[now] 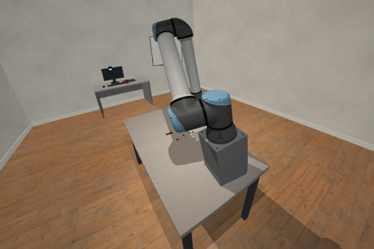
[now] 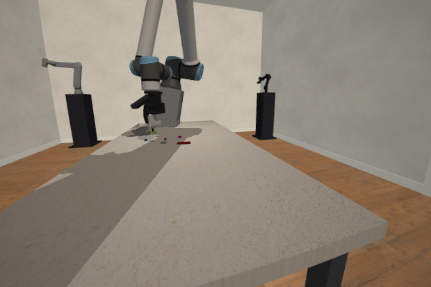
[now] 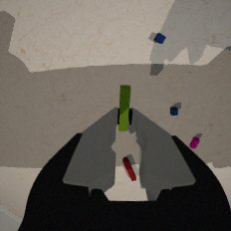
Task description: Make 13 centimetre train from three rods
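The claw (image 2: 152, 129) (image 3: 123, 109) is pinching the lime rod (image 2: 154, 133) (image 3: 124, 95), which looks lifted off the tabletop (image 1: 169, 197) (image 2: 243, 185) (image 3: 50, 40). It pinches nearer one end, so the long end could dip or twist if it bumps down. In the wrist view, the red rod (image 1: 169, 133) (image 2: 183, 143) (image 3: 129, 169) lies at six o'clock, a bit slanted. If the lime rod isn't turned to match, their ends could meet crooked. A fat claw could also knock the little blue rod (image 3: 173, 111) at three o'clock or the magenta rod (image 1: 177, 139) (image 2: 179, 137) (image 3: 194, 142) at four.

The grey rod (image 2: 163, 142) doesn't show in the wrist view. From the top, the arm hides the claw and lime rod.
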